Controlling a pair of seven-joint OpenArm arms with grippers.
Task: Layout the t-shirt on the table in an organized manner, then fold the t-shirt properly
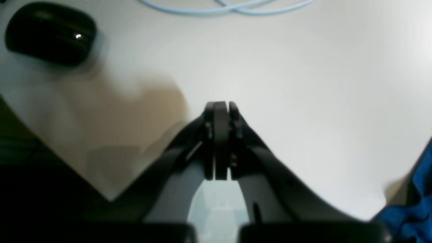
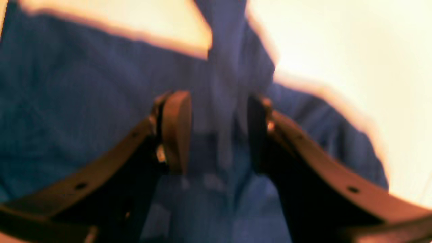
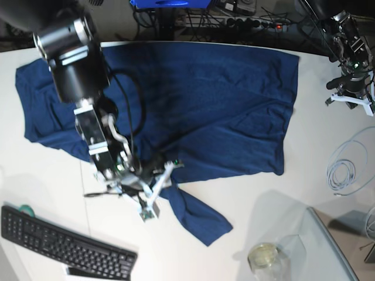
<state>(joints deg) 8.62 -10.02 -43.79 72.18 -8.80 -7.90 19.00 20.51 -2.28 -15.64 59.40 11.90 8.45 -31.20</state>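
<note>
While right hand (image 3: 153,193) gapes over sleeve, t-shirt (image 3: 193,99) lies crosswise; left hand (image 1: 221,108) closed, empty.

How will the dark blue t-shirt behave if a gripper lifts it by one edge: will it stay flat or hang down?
The t-shirt would probably droop: it lies wrinkled and its sleeve bends freely on the table. It likely bunches when pushed, since a ridge of cloth already stands between the jaws of the right gripper. It seems light, being thin knit.
</note>
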